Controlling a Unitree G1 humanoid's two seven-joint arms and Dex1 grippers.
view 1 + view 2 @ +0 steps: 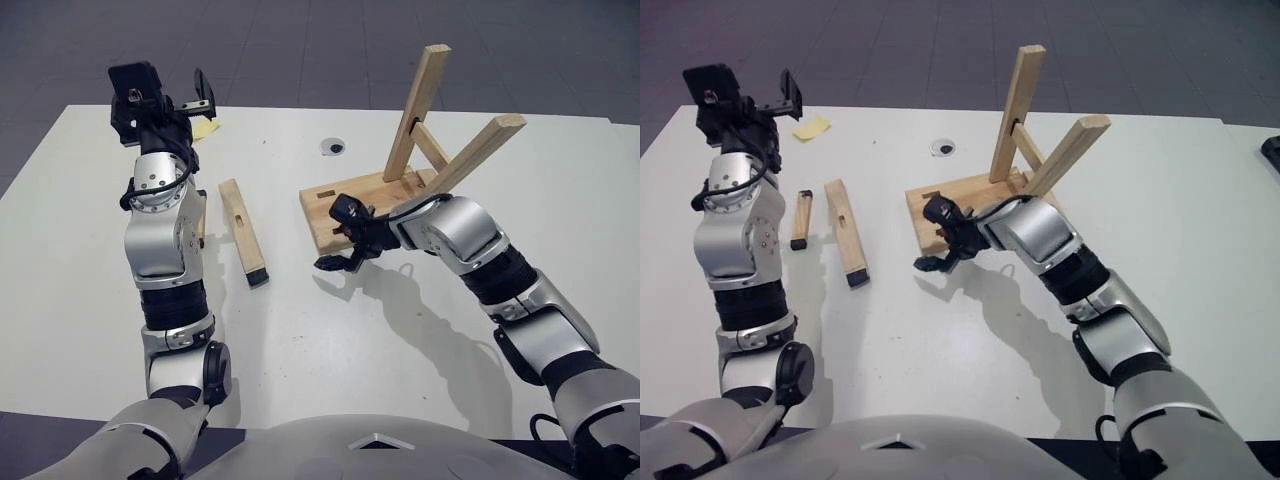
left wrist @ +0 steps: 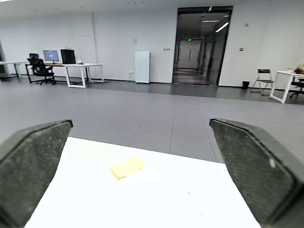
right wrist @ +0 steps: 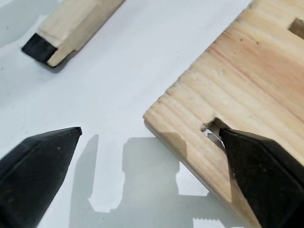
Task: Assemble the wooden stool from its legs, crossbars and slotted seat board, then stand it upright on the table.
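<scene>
Right claw [image 1: 338, 237], spread wide, straddles the 7 o'clock corner of the seat board [image 1: 345, 212] at the middle of the worktop [image 1: 90, 250]. A shallow bite could skid the board and loosen its two fitted legs [image 1: 420, 110]. Left claw [image 1: 198, 98], wide and empty, hangs at 10 o'clock.

White table [image 1: 80, 300]. Pale blond seat board [image 3: 256, 71] streaked with fine, straight, darker grain. Loose leg [image 1: 243, 230] of the same pale wood, capped in black at its near end. Small yellow note [image 2: 127, 167] at far left. Black-fingered left gripper [image 2: 141, 123] and right gripper [image 3: 151, 130]. Grey tiled floor [image 1: 300, 40] beyond.
</scene>
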